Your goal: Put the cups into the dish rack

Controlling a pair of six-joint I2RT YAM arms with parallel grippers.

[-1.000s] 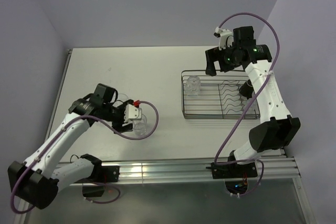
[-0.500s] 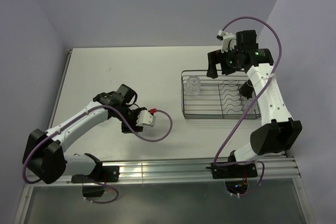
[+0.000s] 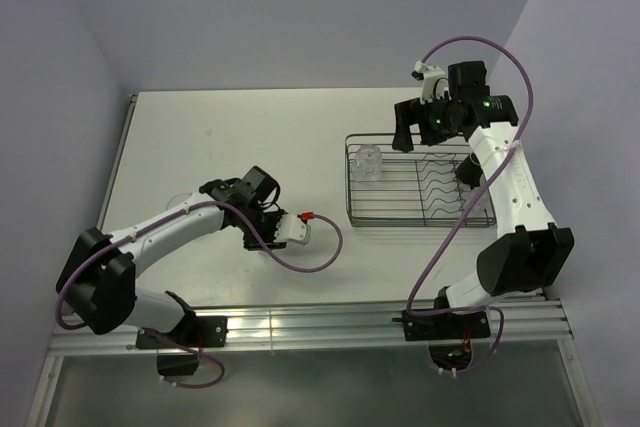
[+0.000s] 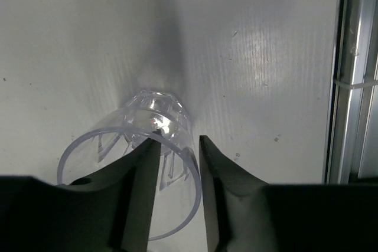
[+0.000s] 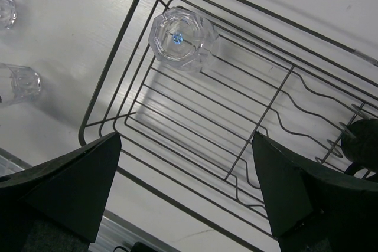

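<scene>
Across the white bench (image 3: 200,137), the dish rack (image 3: 400,199) sits toward the right, well apart from the left arm's work at the near middle. Over the rack's far left corner hangs the right claw (image 5: 186,137), fingers spread wide with nothing between them. It is probably held high there so that the bare bars below are open for the next cup.

One clear tumbler (image 5: 180,38) stands base-up in that corner, mouth down so it can drain. A dark mug (image 5: 363,140) shows at the rack's right end, mostly cut off.

Left of the rack, the left claw (image 4: 177,143) is half spread astride the rim of a second tumbler (image 4: 159,116), one finger inside the mouth and the other outside. There is slack around the wall, so I judge it not pinched yet. Taking the thin wall suits a faceted, slippery body.

Two spare tumblers (image 5: 18,84) wait on the bench beside the rack.
</scene>
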